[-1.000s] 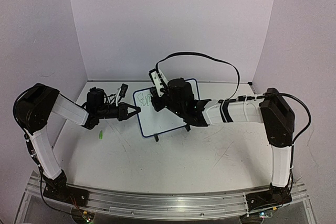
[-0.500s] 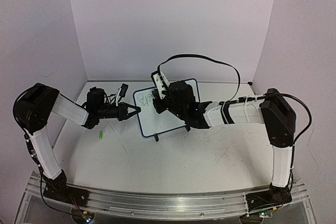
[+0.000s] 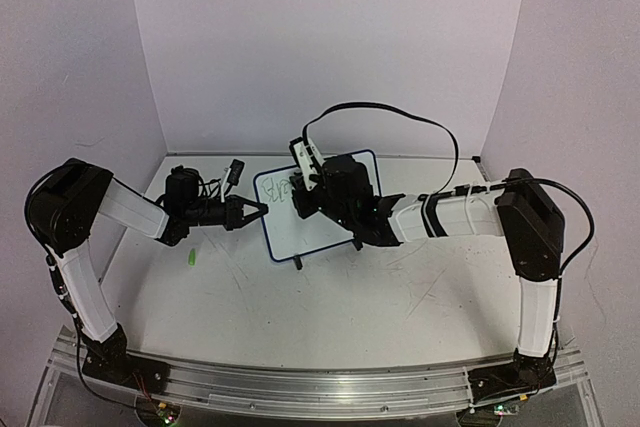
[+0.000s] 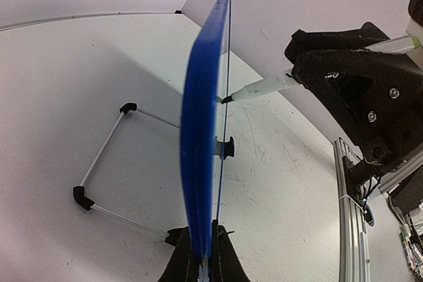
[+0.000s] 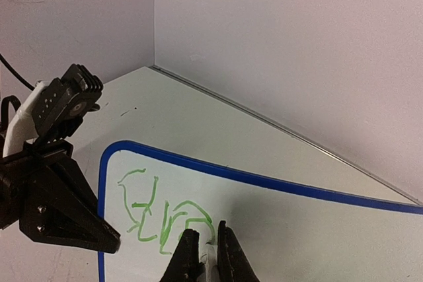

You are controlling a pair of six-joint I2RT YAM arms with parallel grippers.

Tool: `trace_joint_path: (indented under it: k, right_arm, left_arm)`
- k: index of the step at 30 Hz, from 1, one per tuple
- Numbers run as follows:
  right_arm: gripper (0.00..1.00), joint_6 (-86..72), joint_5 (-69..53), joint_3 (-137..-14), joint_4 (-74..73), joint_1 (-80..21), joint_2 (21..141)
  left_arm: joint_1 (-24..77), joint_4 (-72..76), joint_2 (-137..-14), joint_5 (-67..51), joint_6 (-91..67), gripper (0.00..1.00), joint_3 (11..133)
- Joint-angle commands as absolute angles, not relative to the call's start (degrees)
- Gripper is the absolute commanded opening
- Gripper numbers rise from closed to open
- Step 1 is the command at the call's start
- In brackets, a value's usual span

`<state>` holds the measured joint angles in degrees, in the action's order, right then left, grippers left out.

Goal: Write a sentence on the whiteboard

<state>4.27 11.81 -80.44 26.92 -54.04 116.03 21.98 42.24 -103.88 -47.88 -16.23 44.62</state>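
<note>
- The left gripper (image 3: 262, 209) is clamped on the left edge of the whiteboard (image 3: 300, 229). Its wrist view shows the blue frame pinched between the two fingers (image 4: 188, 262).
- The whiteboard stands nearly upright on the table (image 3: 330, 317). It runs away from the left gripper's tips toward the right arm.
- The right gripper (image 5: 206, 255) is closed on a pen (image 4: 261, 88), with its fingers close together around the barrel.
- The pen points out ahead of the right gripper, and its dark tip touches the writing face of the whiteboard.
- The sentence (image 5: 165, 219) is in green strokes on the upper left part of the board. It lies directly in front of the right gripper's tips and just beyond the left gripper's hold.
- Only a few green letters can be seen, and they are too loose to read.
- Behind the board, on the side away from the right gripper, a wire stand (image 4: 102, 153) with black corner pieces rests on the table.
- A small green piece (image 3: 188, 259) lies on the table, apart from the left gripper and nearer the left arm's base.
</note>
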Motion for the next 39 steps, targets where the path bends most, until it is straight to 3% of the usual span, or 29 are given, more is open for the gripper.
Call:
trace_joint_path:
  k: [1,26,39]
  right_arm:
    - [0.00,2.7,10.7,-80.3,25.3,-53.9,115.6]
    - [0.00,2.5,9.3,-86.5,25.2,-54.0,119.2]
    - [0.00,3.1,12.7,-77.8,26.5,-54.0,108.9]
  left_arm:
    - [22.1,39.9,-103.1,-45.7,-12.0,0.00,45.9]
    - [22.2,39.8,-102.7,-45.6,-11.8,0.00,45.5]
    - [22.1,39.7,-103.0,-45.5,-11.7,0.00,45.9]
